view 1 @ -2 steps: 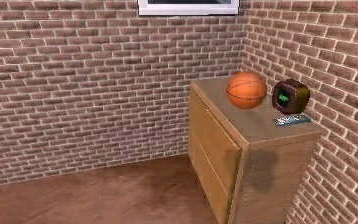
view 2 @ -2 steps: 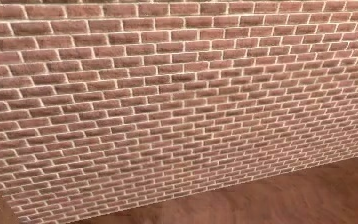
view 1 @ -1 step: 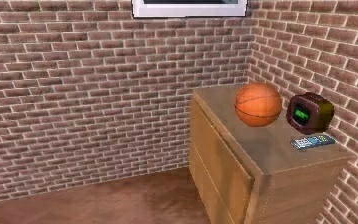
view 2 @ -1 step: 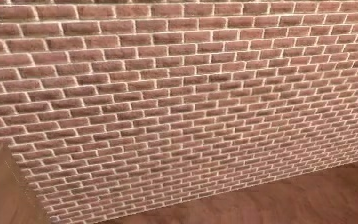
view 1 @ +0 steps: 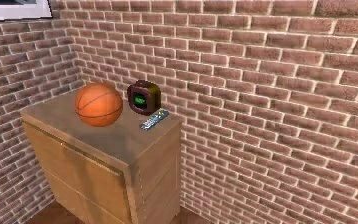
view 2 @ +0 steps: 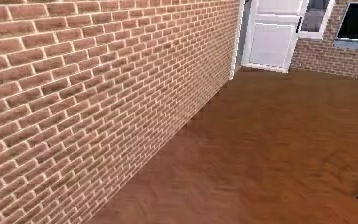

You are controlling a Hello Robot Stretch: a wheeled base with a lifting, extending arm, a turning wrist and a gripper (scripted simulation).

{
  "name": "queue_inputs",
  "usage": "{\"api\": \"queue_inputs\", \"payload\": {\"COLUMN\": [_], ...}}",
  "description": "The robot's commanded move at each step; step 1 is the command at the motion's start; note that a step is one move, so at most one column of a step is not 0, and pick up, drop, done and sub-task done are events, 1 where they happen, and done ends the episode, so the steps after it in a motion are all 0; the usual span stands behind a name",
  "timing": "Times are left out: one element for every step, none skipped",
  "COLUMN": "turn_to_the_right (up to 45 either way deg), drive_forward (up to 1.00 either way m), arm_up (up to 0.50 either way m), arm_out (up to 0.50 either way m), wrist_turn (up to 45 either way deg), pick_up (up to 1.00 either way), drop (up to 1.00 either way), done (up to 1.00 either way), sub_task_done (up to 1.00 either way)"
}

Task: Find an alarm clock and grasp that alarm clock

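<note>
Brick walls (view 1: pixel 267 100) – two meet in a corner at 11 o'clock in the forward view. In the arm side view one brick wall (view 2: pixel 87 90) runs from 7 o'clock up toward 12.

Floor (view 2: pixel 267 150) – brown wood, bare, taking the arm side view from 6 round to 3 o'clock.

Cabinet (view 1: pixel 107 175) – light wood, set into the corner, at 8 o'clock in the forward view. Its top carries three items.

Door (view 2: pixel 270 35) – white, panelled, at 1 o'clock in the arm side view. A window (view 2: pixel 352 20) sits at 2 o'clock beside it.

Ball (view 1: pixel 99 104) – orange basketball, resting on the cabinet top toward its left.

Clock (view 1: pixel 144 98) – small, dark brown, with a green display. It stands upright on the cabinet top at 3 o'clock from the ball, just beside it and close to the wall.

Remote (view 1: pixel 154 122) – small grey slab, lying flat at 5 o'clock from the clock, near the cabinet's right edge.

Gripper – state cannot be told.
</note>
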Motion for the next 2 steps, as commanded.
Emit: {"api": "queue_inputs", "payload": {"turn_to_the_right": [30.0,0.0], "drive_forward": [0.00,0.35], "arm_up": [0.00,0.00], "arm_out": [0.00,0.00], "wrist_turn": [0.0,0.0], "pick_up": [0.00,0.00], "drop": [0.00,0.00], "done": [0.00,0.00], "sub_task_done": [0.00,0.00]}}
